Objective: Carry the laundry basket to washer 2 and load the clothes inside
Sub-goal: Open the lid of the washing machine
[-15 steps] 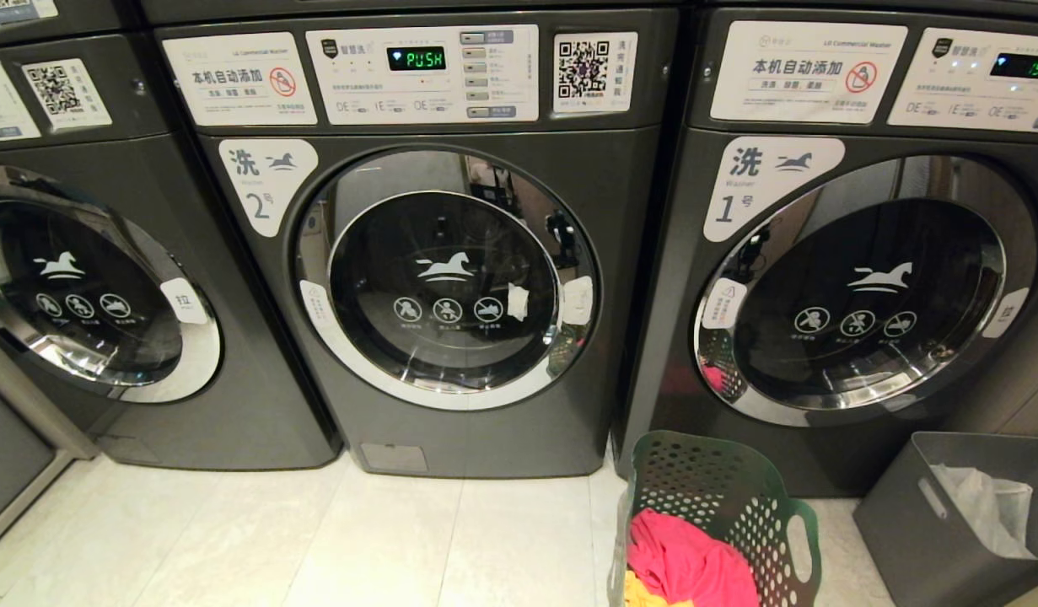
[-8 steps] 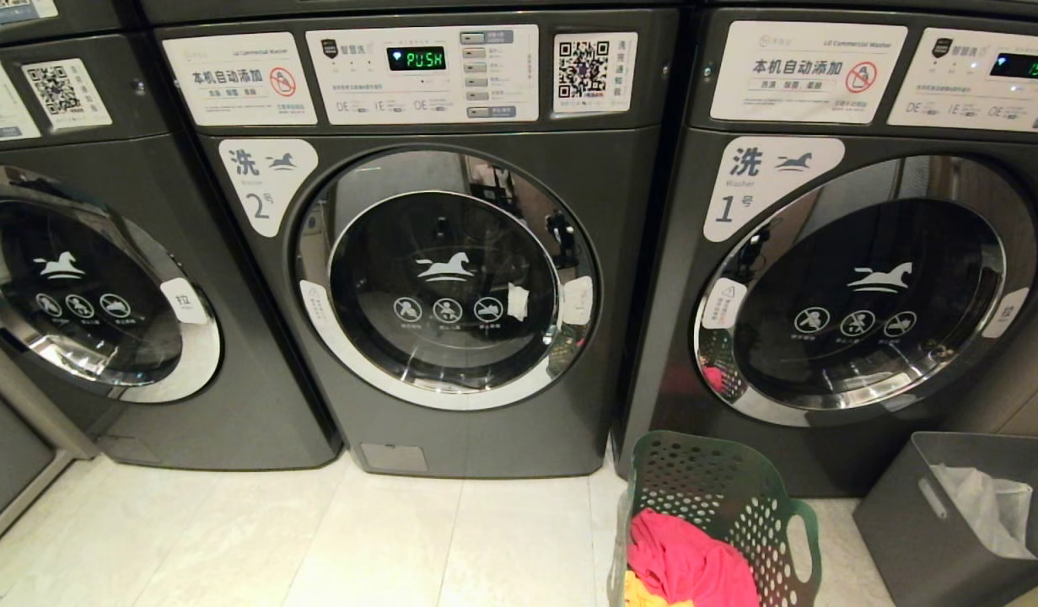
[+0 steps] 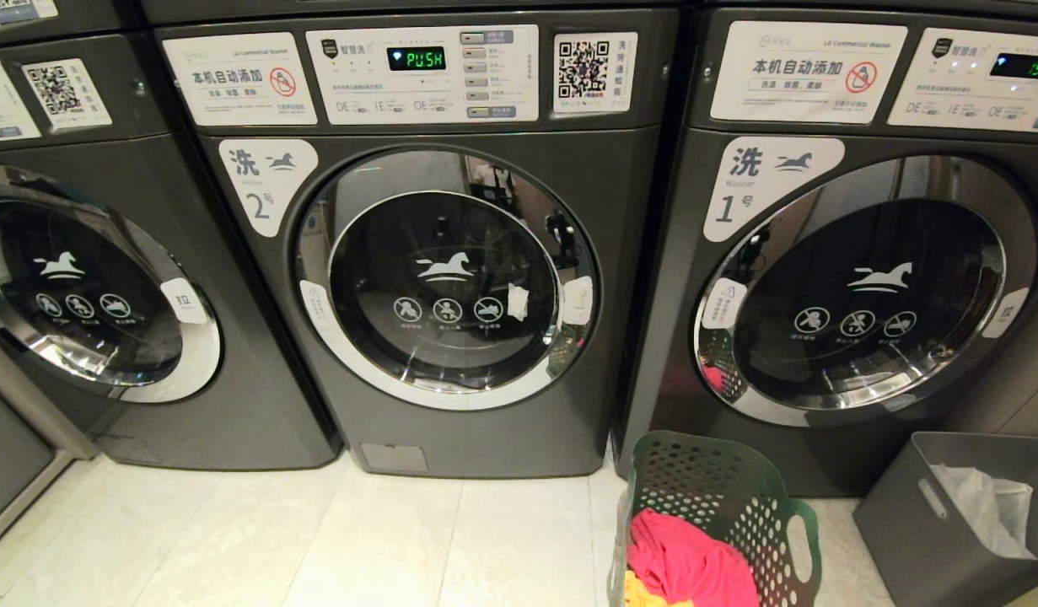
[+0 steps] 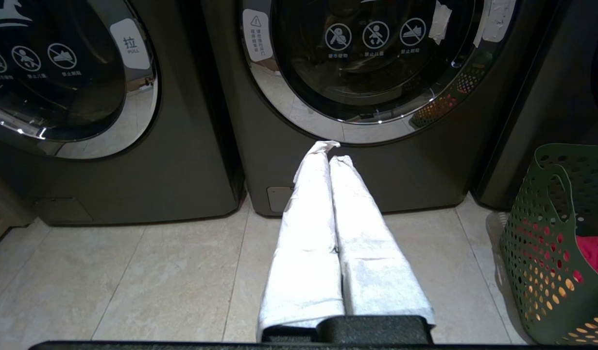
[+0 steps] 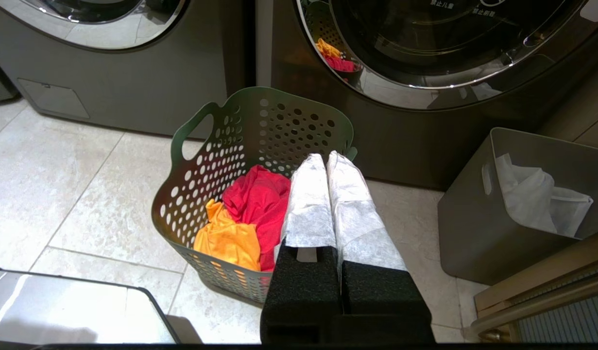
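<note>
Washer 2 (image 3: 451,253) stands straight ahead, its round door closed, also seen at the top of the left wrist view as washer 2 (image 4: 367,73). The green laundry basket (image 3: 738,497) sits on the floor in front of washer 1, at the lower right. It holds the clothes: a magenta-pink garment (image 3: 687,561) and a yellow-orange one (image 5: 228,238). The basket (image 5: 221,160) lies just below my right gripper (image 5: 327,158), which is shut and empty above its near rim. My left gripper (image 4: 330,151) is shut, empty, pointing at washer 2's base.
Washer 1 (image 3: 856,278) stands to the right and a third washer (image 3: 80,287) to the left, doors closed. A grey solid bin (image 3: 949,523) with a white bag sits at the far right. Pale tiled floor (image 3: 316,539) lies open before washer 2.
</note>
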